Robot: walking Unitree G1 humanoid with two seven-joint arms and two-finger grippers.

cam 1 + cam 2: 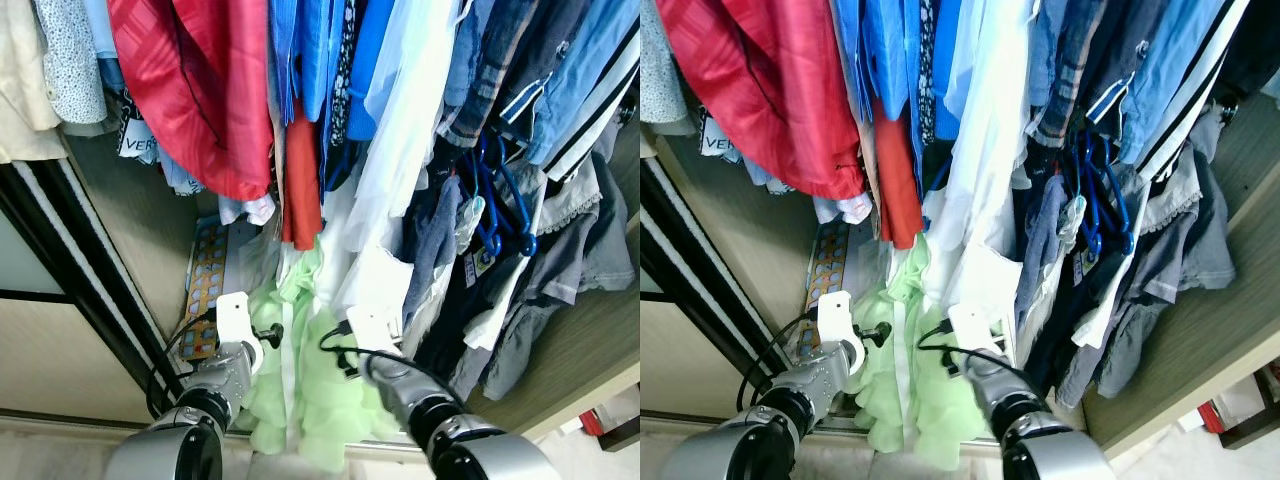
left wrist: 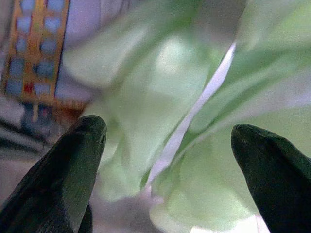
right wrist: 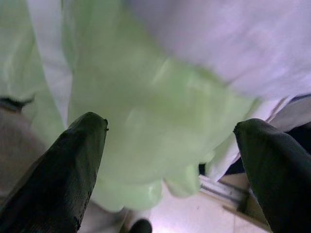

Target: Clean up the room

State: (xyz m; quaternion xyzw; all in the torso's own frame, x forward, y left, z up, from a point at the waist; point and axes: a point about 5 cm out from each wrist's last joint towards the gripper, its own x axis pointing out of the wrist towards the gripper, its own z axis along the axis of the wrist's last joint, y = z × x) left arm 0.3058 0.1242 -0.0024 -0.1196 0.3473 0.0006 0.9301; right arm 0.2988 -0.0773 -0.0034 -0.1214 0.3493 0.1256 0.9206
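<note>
Left gripper (image 2: 165, 170) and right gripper (image 3: 170, 165) both gape unclenched, pale green garment (image 1: 320, 400) just ahead between their fingers. Your risk: closing snags the neighbouring white shirt (image 1: 400, 170).

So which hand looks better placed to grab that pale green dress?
Probably the right hand. Its open fingers frame the green dress squarely, with fabric bulging between them. The left hand is open too, but it sits at the dress's left edge, partly facing a patterned box.
</note>
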